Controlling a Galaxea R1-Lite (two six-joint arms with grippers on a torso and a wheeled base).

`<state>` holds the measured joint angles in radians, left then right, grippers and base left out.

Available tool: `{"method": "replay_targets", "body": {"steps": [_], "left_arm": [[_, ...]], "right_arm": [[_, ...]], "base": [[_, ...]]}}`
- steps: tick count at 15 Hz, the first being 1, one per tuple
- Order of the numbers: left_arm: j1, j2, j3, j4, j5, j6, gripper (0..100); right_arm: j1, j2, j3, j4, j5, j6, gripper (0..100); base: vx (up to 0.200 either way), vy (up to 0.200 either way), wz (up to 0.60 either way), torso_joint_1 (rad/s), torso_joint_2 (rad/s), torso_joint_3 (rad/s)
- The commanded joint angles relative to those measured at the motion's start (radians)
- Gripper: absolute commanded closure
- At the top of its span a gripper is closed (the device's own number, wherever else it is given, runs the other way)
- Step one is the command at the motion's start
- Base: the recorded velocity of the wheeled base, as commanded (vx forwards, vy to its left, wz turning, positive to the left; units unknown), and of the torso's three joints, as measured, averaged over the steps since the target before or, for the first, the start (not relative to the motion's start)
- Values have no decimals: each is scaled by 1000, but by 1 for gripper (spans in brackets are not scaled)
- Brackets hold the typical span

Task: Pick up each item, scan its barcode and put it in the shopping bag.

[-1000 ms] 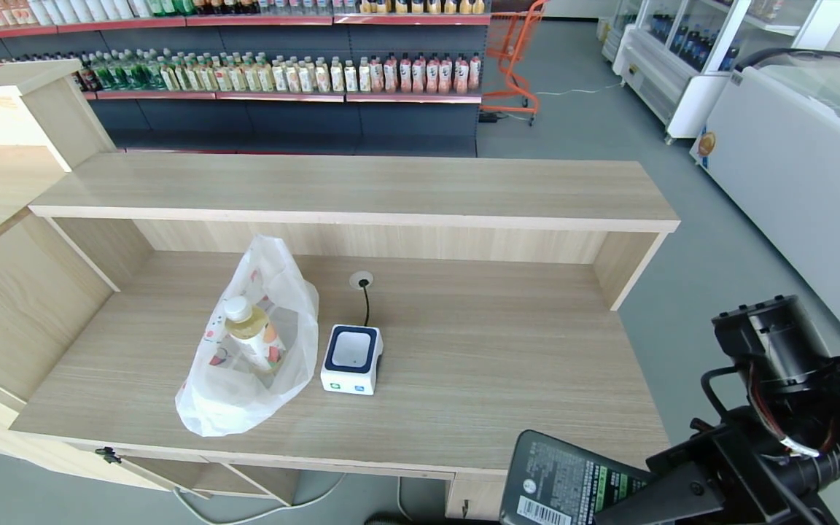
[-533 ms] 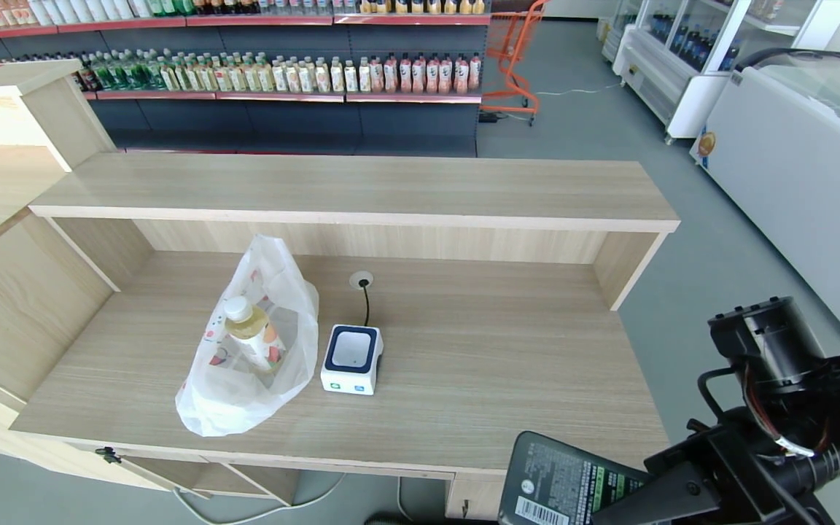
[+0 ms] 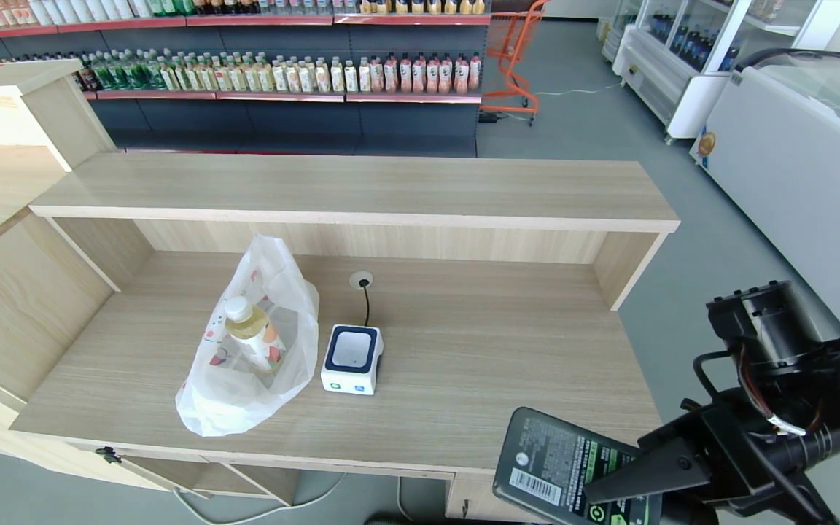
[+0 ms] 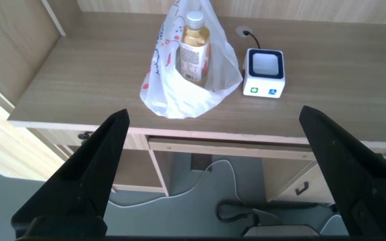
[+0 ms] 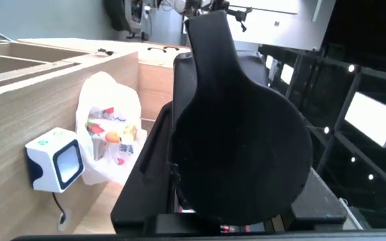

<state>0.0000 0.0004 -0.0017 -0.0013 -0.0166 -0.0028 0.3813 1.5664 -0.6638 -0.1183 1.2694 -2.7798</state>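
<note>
A white plastic shopping bag [image 3: 245, 364] stands on the wooden counter [image 3: 478, 350] with a white-capped drink bottle [image 3: 251, 332] inside. Just right of the bag sits the white barcode scanner [image 3: 351, 359], its window facing up. My right gripper [image 3: 635, 474] hangs off the counter's front right corner, shut on a dark flat pack [image 3: 562, 463] whose barcode label faces up. In the right wrist view the pack [image 5: 240, 134] hides most of the scene, with the scanner [image 5: 55, 167] and bag [image 5: 109, 127] beyond. My left gripper [image 4: 213, 181] is open, in front of the counter, facing the bag [image 4: 186, 67] and scanner [image 4: 265, 72].
A raised shelf [image 3: 354, 189] runs along the counter's back, with side walls at both ends. A black cable [image 3: 366, 299] leads from the scanner to a hole in the top. Store shelves of bottles [image 3: 281, 73] stand behind; freezers [image 3: 792, 146] stand at the right.
My right gripper has shifted the dark pack very slightly, so more of its label shows. The bag, bottle and scanner have not moved.
</note>
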Motion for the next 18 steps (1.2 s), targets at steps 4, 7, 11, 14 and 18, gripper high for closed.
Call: {"method": "replay_targets", "body": {"steps": [4, 7, 11, 14, 18], "left_arm": [[0, 0, 0, 0, 0, 0, 0], [0, 0, 0, 0, 0, 0, 0], [0, 0, 0, 0, 0, 0, 0], [0, 0, 0, 0, 0, 0, 0], [0, 0, 0, 0, 0, 0, 0]], "right_arm": [[-128, -49, -48, -11, -114, 516, 100], [-352, -114, -25, 223, -134, 658, 100], [-358, -137, -137, 339, -134, 1303, 100], [-387, -132, -244, 336, -134, 1873, 100], [-407, -16, -240, 189, -134, 2453, 100]], "base": [[0, 0, 0, 0, 0, 0], [0, 0, 0, 0, 0, 0], [0, 0, 0, 0, 0, 0], [0, 0, 0, 0, 0, 0], [0, 0, 0, 0, 0, 0]]}}
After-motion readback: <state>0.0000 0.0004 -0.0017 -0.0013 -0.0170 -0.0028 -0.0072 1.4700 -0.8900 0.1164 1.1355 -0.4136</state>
